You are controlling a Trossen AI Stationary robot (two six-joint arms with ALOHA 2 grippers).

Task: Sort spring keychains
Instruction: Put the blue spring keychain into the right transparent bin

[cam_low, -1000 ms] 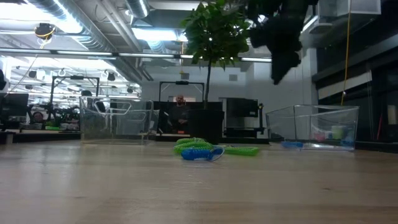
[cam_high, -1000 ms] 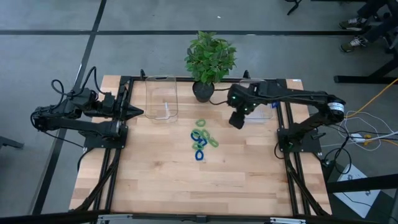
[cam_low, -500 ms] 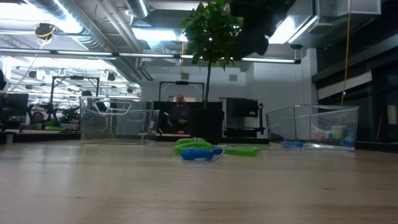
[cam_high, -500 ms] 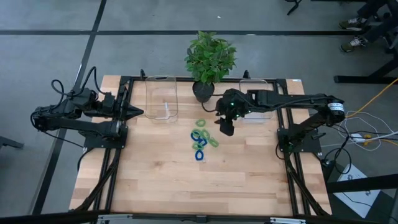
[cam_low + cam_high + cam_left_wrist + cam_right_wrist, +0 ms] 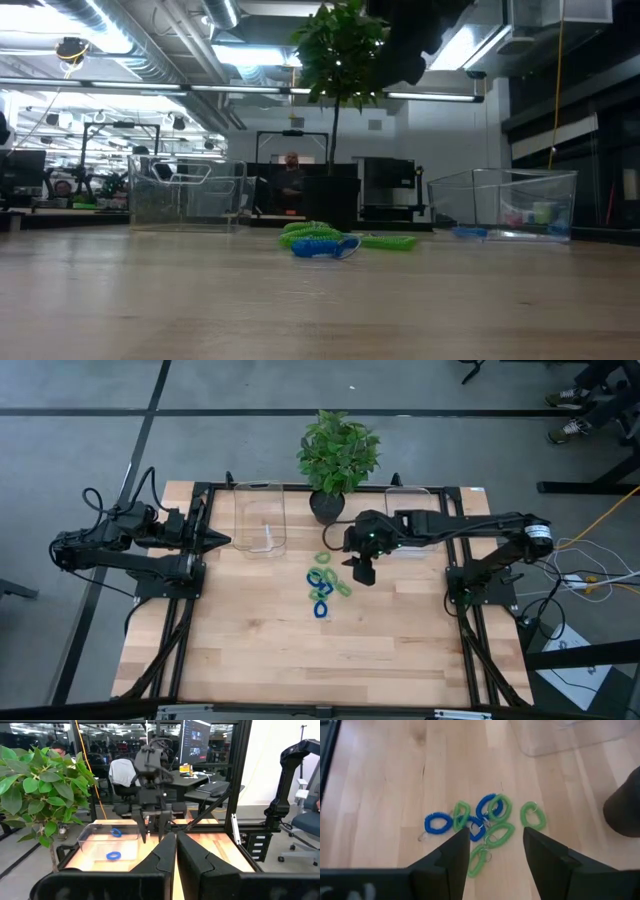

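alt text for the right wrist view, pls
The right pincer, open and empty, hangs above a cluster of blue and green spring keychains on the wooden table. A clear bin and a dark plant pot sit at the frame's edges.

setting: open-plan robotics lab / workshop. evidence: wooden table point(image 5: 260, 650) bolted in a black metal frame point(image 5: 180, 630) on a grey concrete floor point(image 5: 80, 440); low view shows exposed ceiling ducts point(image 5: 150, 50) and strip lights point(image 5: 240, 55), more benches behind; left wrist view shows a monitor point(image 5: 196, 742), an office chair point(image 5: 122, 775), a second black robot arm stand point(image 5: 287, 775). a person point(image 5: 291, 175) sits at a far desk.
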